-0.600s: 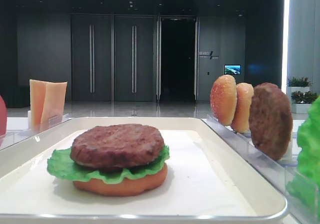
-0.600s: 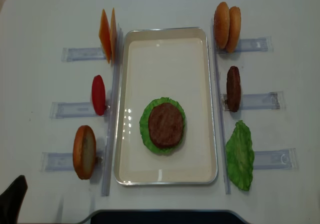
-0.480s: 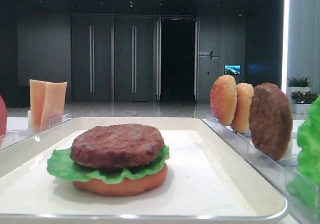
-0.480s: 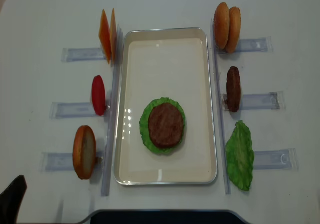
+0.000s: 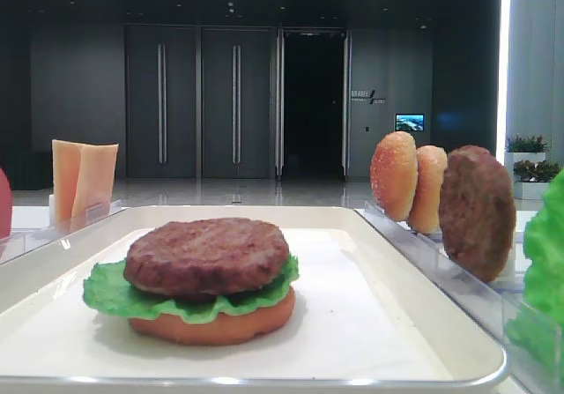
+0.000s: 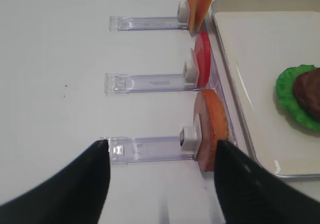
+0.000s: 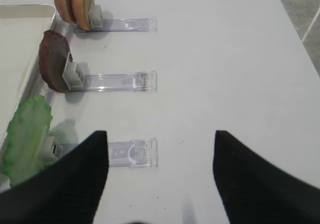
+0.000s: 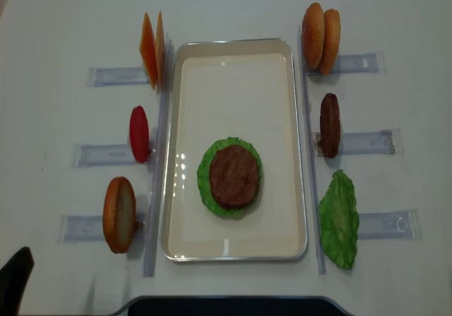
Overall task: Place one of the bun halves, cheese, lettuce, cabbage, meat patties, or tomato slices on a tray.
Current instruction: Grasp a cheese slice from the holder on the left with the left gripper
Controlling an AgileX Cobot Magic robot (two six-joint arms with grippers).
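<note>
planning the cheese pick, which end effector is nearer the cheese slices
Left. The left end effector hangs open on the cheese side, near the bottom rack. The right end effector is open across the tray, by the lettuce.

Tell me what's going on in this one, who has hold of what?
Nothing is held right now. Both arms sit back from the food: the left end effector and right end effector are open and empty above the racks. On the tray a stack is started: bun half, lettuce, then a meat patty. The cheese, a red tomato slice and another bun half stand in the left racks.
</note>
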